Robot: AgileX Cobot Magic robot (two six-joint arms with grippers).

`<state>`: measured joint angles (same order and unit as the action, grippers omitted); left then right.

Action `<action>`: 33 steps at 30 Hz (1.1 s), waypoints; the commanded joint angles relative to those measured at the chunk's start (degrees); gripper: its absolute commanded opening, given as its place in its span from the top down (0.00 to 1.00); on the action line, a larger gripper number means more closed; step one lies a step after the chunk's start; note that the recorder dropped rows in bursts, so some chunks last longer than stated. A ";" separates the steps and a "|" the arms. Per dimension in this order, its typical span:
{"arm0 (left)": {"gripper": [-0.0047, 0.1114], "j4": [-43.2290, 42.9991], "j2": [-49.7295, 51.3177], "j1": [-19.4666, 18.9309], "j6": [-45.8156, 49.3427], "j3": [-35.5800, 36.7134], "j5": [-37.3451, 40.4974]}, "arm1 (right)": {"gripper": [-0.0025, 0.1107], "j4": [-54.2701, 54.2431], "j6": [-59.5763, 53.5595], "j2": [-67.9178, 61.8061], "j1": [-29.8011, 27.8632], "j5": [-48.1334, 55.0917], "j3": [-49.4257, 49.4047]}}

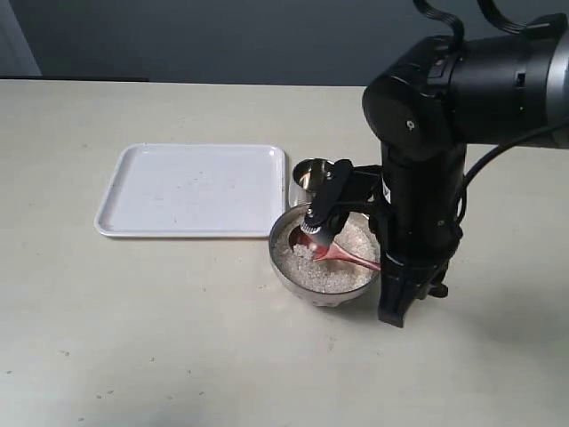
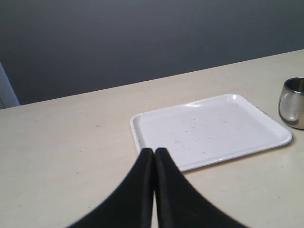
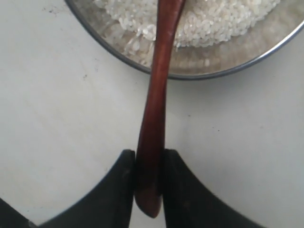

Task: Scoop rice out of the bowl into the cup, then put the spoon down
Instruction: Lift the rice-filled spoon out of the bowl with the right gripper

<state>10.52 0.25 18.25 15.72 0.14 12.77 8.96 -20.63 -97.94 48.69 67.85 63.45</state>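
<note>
The metal bowl [image 1: 300,288] sits mid-table, filled with white rice [image 1: 331,272]. The reddish-brown spoon [image 1: 343,254] has its head down in the rice, and its handle slants out over the rim to the right. My right gripper [image 1: 384,267] is shut on the handle's wide end; the right wrist view shows the spoon [image 3: 155,114] pinched at my right gripper [image 3: 148,159], leading to the bowl [image 3: 223,72] and rice [image 3: 213,19]. The small steel cup [image 1: 308,177] stands just behind the bowl, partly hidden by the arm. My left gripper [image 2: 154,151] is shut and empty, with the cup [image 2: 293,102] far off.
A white tray [image 1: 191,189] lies left of the cup and bowl, also seen as the tray [image 2: 213,126] beyond my left fingertips. The bulky right arm [image 1: 427,160] towers over the bowl's right side. Beige tabletop surrounds everything.
</note>
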 commanded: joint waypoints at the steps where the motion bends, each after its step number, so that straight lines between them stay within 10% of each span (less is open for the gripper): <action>1: 0.96 0.11 -0.25 0.18 -0.15 -0.14 -0.85 | 0.98 -0.96 -0.18 0.68 -1.35 -1.18 0.32; 33: 0.96 0.11 -0.25 0.18 -0.15 -0.14 -0.85 | 0.98 -4.59 -0.33 0.05 -11.79 -11.06 4.19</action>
<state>10.52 0.25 18.25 15.72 0.14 12.77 3.99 -20.63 -97.94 37.85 57.52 65.47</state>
